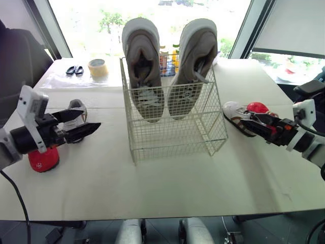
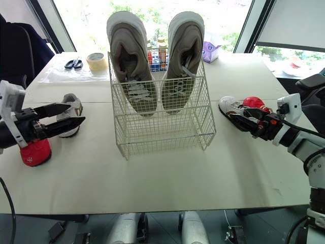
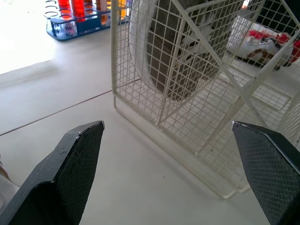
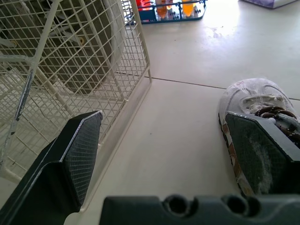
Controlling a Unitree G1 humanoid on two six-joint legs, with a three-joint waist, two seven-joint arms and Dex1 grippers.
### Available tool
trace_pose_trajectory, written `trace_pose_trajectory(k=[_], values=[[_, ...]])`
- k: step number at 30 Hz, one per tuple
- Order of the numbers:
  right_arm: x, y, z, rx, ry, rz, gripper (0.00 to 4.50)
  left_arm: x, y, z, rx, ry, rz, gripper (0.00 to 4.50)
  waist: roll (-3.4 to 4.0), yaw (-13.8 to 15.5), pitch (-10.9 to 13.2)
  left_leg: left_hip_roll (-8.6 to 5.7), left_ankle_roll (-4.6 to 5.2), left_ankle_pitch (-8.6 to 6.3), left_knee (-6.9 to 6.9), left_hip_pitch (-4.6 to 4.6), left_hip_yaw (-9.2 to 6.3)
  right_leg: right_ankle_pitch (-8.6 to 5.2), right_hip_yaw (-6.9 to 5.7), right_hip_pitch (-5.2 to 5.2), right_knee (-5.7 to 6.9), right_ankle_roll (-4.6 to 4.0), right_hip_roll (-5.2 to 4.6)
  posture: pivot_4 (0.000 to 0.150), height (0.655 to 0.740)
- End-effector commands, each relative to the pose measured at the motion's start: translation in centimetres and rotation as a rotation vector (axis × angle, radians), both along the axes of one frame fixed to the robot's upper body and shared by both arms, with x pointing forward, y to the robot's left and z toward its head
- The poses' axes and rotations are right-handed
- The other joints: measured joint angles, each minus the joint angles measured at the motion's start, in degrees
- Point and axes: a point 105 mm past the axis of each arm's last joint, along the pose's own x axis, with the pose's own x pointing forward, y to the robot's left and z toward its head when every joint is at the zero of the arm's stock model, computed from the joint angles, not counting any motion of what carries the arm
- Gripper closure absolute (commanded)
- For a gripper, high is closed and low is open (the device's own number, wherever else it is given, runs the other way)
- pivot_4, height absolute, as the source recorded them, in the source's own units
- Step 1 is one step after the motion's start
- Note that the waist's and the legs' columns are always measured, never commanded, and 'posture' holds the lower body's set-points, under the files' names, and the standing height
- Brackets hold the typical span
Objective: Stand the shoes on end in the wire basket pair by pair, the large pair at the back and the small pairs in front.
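Observation:
A white wire basket [image 1: 172, 133] stands mid-table with two large grey shoes [image 1: 143, 66] on end, soles to the back, in its back section; its front section is empty. On the left lie a small grey shoe [image 1: 76, 113] and a red shoe [image 1: 43, 159]. My left gripper [image 1: 87, 120] is open beside the grey shoe, pointing at the basket. On the right lie a small white shoe [image 1: 233, 110] and a red shoe [image 1: 257, 108]. My right gripper [image 1: 250, 123] is open low over the white shoe [image 4: 253, 96].
At the back of the table are a tape roll [image 1: 98, 67], scissors [image 1: 74, 70], a blue rack of bottles [image 1: 166, 62] behind the basket and a purple packet [image 2: 209, 51]. Bare tabletop [image 1: 167, 188] stretches in front of the basket to the near edge.

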Motion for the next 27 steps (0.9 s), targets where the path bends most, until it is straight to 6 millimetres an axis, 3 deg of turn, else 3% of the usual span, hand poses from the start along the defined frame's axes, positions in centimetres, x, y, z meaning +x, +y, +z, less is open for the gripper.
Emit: trace_pose_trajectory(k=[1, 7, 13, 19, 27], values=[[0.1, -0.9, 1.0, -0.013, -0.056, -0.047, 0.00, -1.2, -0.8, 2.7, -0.057, -0.065, -0.071, 0.03, 0.00, -0.1, 0.0, 0.00, 0.00, 0.00, 0.00, 0.00, -0.01, 0.00, 0.00, 0.00, 0.00, 0.00, 0.00, 0.150, 0.6609], [0.8, -2.7, 1.6, -0.052, -0.092, -0.143, 0.00, -3.0, -3.1, 5.0, -0.074, -0.099, -0.221, 0.03, 0.00, -0.1, 0.0, 0.00, 0.00, 0.00, 0.01, 0.00, -0.01, 0.00, 0.00, 0.02, 0.01, 0.01, 0.00, 0.150, 0.6609], [-0.2, -5.6, 2.2, -0.112, -0.147, -0.301, 0.00, -4.6, -7.3, 4.5, -0.033, -0.078, -0.426, 0.03, 0.01, 0.3, 0.0, -0.02, -0.01, 0.01, 0.02, 0.01, -0.02, 0.00, 0.02, 0.05, 0.03, 0.01, 0.00, 0.150, 0.6609], [-0.3, -6.0, 0.3, -0.176, -0.092, -0.316, 0.00, -5.4, -8.9, 3.6, -0.026, -0.042, -0.502, 0.03, 0.03, -0.3, 0.0, -0.02, -0.02, 0.01, 0.04, 0.04, -0.02, 0.00, 0.04, 0.07, 0.05, 0.01, 0.04, 0.150, 0.6609], [2.1, -5.3, -3.3, -0.144, -0.027, -0.273, 0.00, -5.1, -9.1, 3.0, -0.004, -0.028, -0.497, 0.03, 0.04, -1.2, 0.0, -0.01, -0.03, 0.02, 0.04, 0.06, -0.05, 0.01, 0.06, 0.06, 0.11, 0.01, 0.12, 0.150, 0.6609]])
